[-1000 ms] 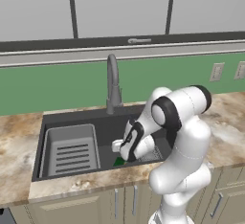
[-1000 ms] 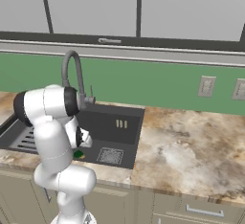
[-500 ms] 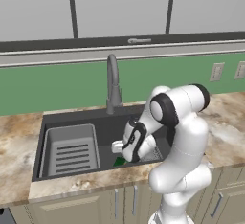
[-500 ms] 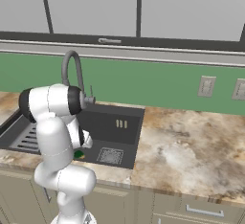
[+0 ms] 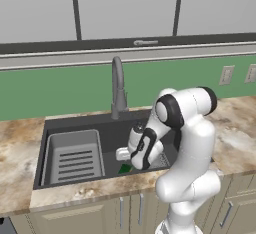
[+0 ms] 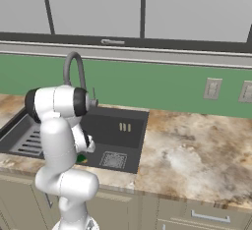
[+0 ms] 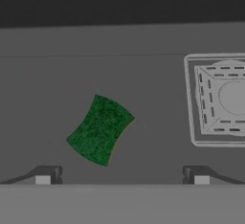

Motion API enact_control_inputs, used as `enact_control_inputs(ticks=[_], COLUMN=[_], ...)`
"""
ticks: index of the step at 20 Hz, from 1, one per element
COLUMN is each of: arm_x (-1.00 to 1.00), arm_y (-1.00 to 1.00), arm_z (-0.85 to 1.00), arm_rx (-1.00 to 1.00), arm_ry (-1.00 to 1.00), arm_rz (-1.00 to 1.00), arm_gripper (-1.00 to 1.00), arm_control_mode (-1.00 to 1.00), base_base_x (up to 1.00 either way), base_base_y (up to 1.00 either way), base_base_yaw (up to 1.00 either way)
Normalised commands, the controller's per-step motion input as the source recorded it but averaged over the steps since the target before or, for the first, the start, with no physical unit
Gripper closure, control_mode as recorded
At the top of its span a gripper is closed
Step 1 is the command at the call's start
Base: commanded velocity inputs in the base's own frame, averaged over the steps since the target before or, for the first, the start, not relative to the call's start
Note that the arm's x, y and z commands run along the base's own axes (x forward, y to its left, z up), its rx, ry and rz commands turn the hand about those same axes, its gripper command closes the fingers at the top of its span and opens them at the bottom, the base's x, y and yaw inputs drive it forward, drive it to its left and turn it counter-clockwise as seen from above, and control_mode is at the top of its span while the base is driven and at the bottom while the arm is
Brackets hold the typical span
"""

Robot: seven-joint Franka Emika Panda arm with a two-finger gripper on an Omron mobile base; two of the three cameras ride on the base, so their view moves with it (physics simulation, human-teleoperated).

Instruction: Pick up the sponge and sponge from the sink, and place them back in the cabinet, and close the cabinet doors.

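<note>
gripper (image 7: 122, 177) hangs with jaws spread wide just above the sponge (image 7: 100, 129) lying flat, looks light and squishy, so I'd pinch across its narrow sides

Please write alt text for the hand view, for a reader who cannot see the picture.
A small dark green sponge lies flat on the dark grey floor of the sink, turned at an angle. The open gripper hangs above it with its jaws spread wide, and the sponge sits between them, nearer the left one. To the right is the square light grey drain.
</note>
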Motion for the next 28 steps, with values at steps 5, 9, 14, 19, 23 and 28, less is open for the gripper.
enact_control_inputs(ticks=[5, 9, 14, 19, 23, 28], arm_x=[0.02, 0.02, 0.01, 0.01, 0.02, 0.00], arm_y=[0.05, 0.01, 0.00, 0.00, 0.00, 0.00], arm_z=[-0.15, -0.11, -0.08, -0.09, -0.03, 0.00], arm_rx=[0.00, 0.00, 0.00, 0.00, 0.00, 0.00], arm_ry=[0.00, 0.00, 0.00, 0.00, 0.00, 0.00], arm_rz=[0.00, 0.00, 0.00, 0.00, 0.00, 0.00], arm_gripper=[-1.00, -1.00, -1.00, -1.00, -1.00, -1.00], arm_control_mode=[-1.00, -1.00, -1.00, -1.00, -1.00, -1.00], base_base_x=[0.00, 0.00, 0.00, 0.00, 0.00, 0.00], base_base_y=[0.00, 0.00, 0.00, 0.00, 0.00, 0.00], base_base_yaw=[0.00, 0.00, 0.00, 0.00, 0.00, 0.00])
